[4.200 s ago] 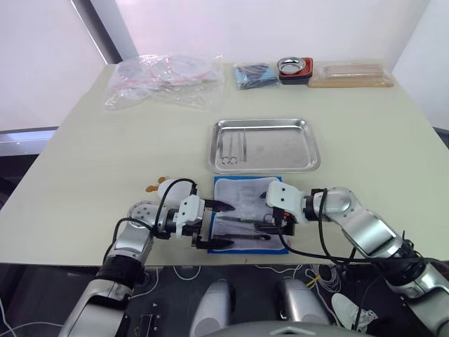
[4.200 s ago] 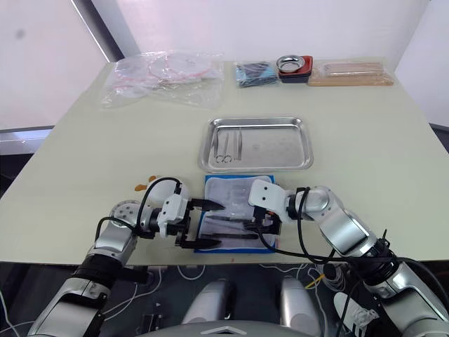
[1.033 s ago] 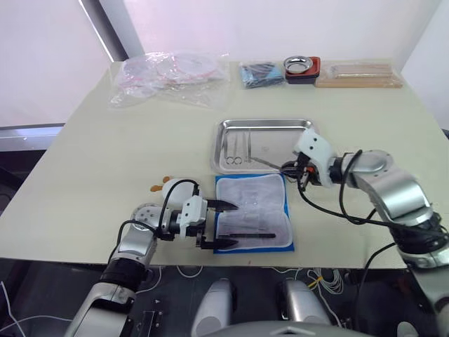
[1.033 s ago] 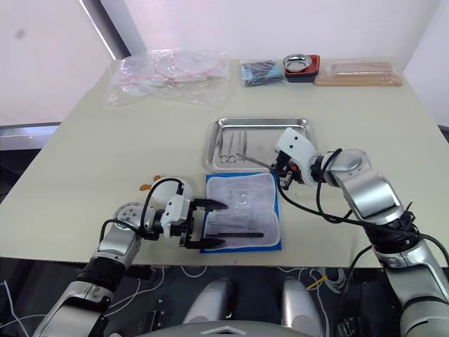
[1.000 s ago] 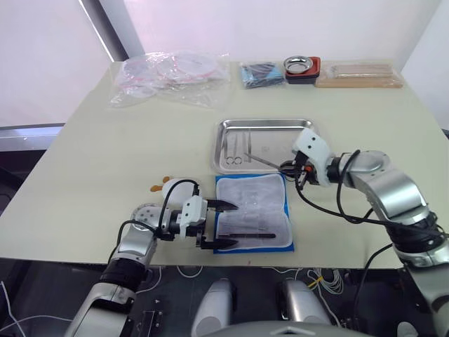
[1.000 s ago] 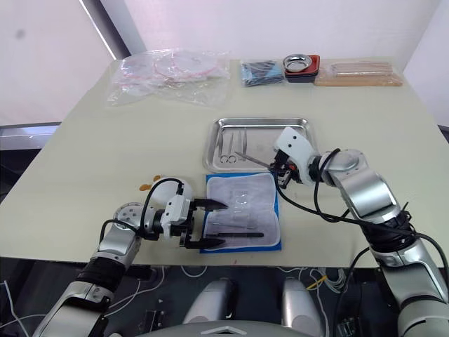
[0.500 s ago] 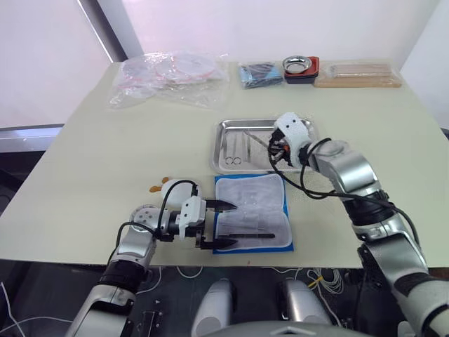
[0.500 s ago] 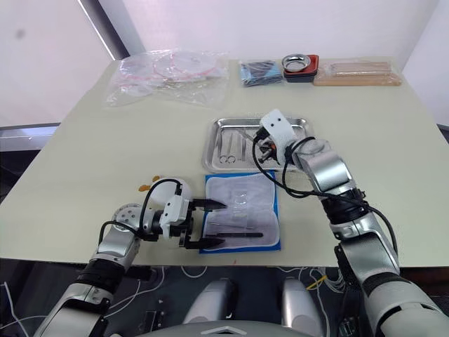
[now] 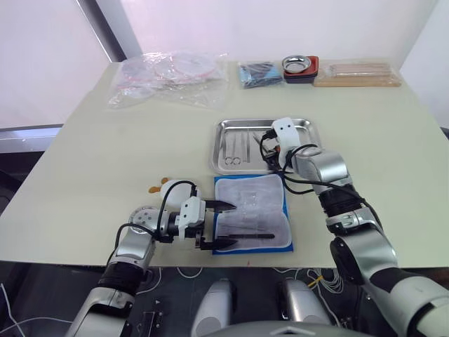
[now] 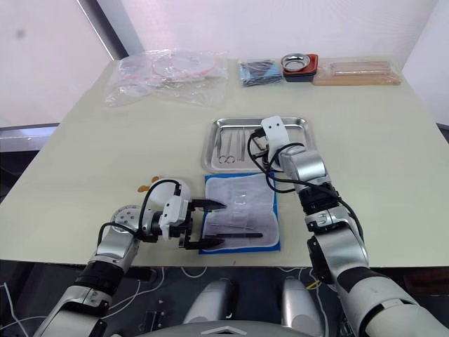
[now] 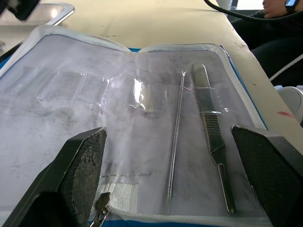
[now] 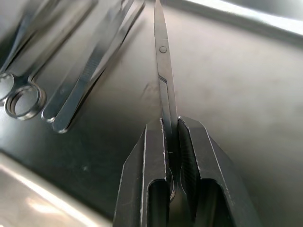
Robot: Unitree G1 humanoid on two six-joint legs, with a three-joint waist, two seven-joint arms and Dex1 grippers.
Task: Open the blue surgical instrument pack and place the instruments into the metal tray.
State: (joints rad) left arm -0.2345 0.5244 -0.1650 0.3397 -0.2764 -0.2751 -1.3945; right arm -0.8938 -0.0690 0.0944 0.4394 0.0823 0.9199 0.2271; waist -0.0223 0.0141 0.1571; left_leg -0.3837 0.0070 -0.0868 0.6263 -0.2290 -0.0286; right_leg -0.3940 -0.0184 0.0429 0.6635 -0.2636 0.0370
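Note:
The blue surgical instrument pack [image 9: 252,221] lies open near the table's front edge, pale lining up. A scalpel handle and a thin probe [image 11: 176,137] rest on the lining. My left gripper [image 9: 219,225] stands open at the pack's left edge, one finger [image 11: 78,175] on each side of the lining. Behind the pack sits the metal tray [image 9: 305,151], holding ring-handled scissors and tweezers [image 9: 235,147] at its left. My right gripper [image 12: 171,137] hangs low over the tray's middle, shut on a pair of scissors [image 12: 162,61] whose blades point ahead over the tray floor.
Along the table's far edge lie a clear plastic bag of tubing [image 9: 168,74], a darker blue packet [image 9: 258,74], a small round bowl in a red holder [image 9: 302,68] and a tan flat packet [image 9: 358,72]. A small white and orange object [image 9: 163,187] sits by my left arm.
My right gripper has carried the scissors forward from the pack to over the tray's middle and a little higher. The left gripper and the pack have not moved.

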